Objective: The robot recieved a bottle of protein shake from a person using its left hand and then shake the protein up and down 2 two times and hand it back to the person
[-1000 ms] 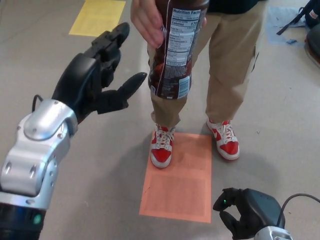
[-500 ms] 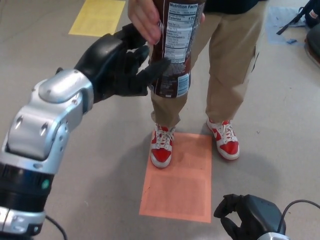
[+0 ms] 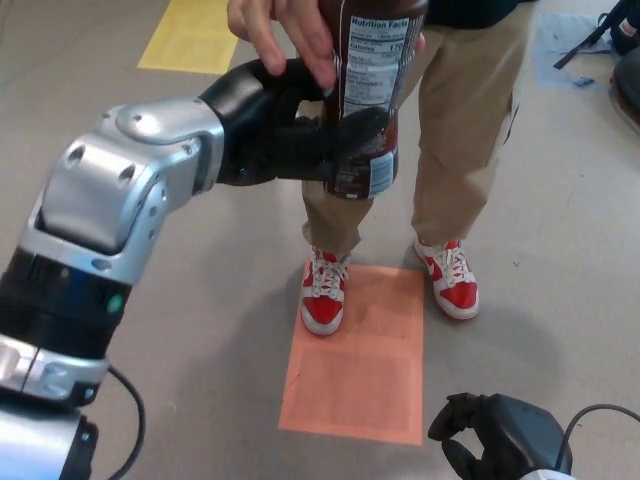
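A person's hand [image 3: 285, 30] holds a dark protein shake bottle [image 3: 375, 60] by its upper part, at the top middle of the head view. The bottle's white nutrition label faces me. My left hand [image 3: 290, 140] is at the bottle's lower part, the thumb [image 3: 355, 130] lying across its front and the fingers reaching behind it. Both the person's hand and mine are on the bottle. My right hand [image 3: 500, 440] hangs low at the bottom right with its fingers curled on nothing.
The person stands just behind the bottle in tan trousers [image 3: 460, 120] and red-and-white shoes [image 3: 325, 290], one foot on an orange floor mat [image 3: 360, 370]. A yellow mat [image 3: 195, 35] lies at the far left, and dark gear [image 3: 620, 30] at the far right.
My left arm has moved right and forward to the bottle, and its fingers have closed around the lower part. The person has moved the bottle slightly right. My right hand has stayed put.
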